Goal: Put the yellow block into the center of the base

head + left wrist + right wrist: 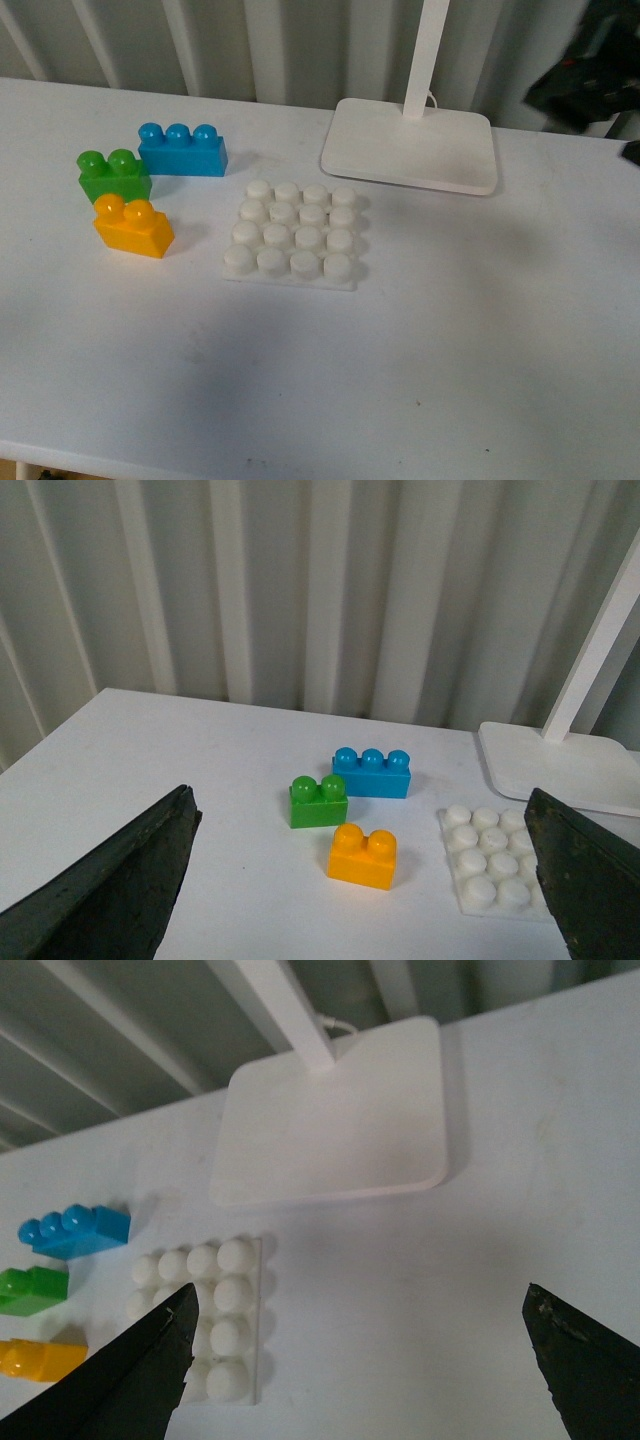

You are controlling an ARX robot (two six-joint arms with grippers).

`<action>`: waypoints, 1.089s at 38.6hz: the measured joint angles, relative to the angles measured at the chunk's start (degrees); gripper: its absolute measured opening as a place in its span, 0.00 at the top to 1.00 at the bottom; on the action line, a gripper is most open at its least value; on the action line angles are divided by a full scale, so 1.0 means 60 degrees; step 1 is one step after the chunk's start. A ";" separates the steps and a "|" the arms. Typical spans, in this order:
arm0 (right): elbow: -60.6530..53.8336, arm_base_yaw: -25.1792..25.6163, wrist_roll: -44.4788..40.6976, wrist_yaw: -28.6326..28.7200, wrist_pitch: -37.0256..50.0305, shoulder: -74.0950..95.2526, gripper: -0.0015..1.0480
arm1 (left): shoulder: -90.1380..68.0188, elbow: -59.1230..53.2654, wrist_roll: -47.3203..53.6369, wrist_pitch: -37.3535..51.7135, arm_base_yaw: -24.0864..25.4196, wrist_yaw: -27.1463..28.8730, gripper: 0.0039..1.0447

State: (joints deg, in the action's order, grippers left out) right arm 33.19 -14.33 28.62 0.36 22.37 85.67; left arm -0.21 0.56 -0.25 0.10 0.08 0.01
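The yellow block point(133, 229) sits on the desk point(450, 330) left of the base point(292, 236), just beside the green brick point(114, 175). The left fingers point(120, 890) and right fingers point(130, 1380) are both spread wide and empty. The left ones should straddle the block's flat sides, clearing the green brick.

The yellow block point(133, 229) is glossy plastic (so are the green brick point(115, 175) and blue brick point(182, 150)), the base point(292, 236) smooth white plastic, the table point(450, 330) matt white.

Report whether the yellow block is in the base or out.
Out. The yellow block sits on the table beside the base, whose studs are all bare.
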 joint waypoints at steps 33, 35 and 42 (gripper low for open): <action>-0.4903 0.2364 -0.4728 -0.0098 0.1118 -0.8725 0.99 | -0.0004 0.0000 0.0000 0.0000 0.0000 0.0004 0.06; -0.4998 0.2364 -0.4728 -0.0080 0.0892 -0.9060 0.99 | -0.0004 0.0000 0.0000 0.0000 0.0000 0.0004 0.06; -0.5413 0.2364 -0.4728 -0.0080 0.0678 -0.9803 0.99 | -0.0004 0.0000 0.0000 0.0000 0.0000 0.0004 0.06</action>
State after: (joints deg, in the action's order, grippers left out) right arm 0.71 -0.14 0.25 -0.12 26.44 26.85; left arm -0.23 0.56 -0.25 0.10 0.08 0.03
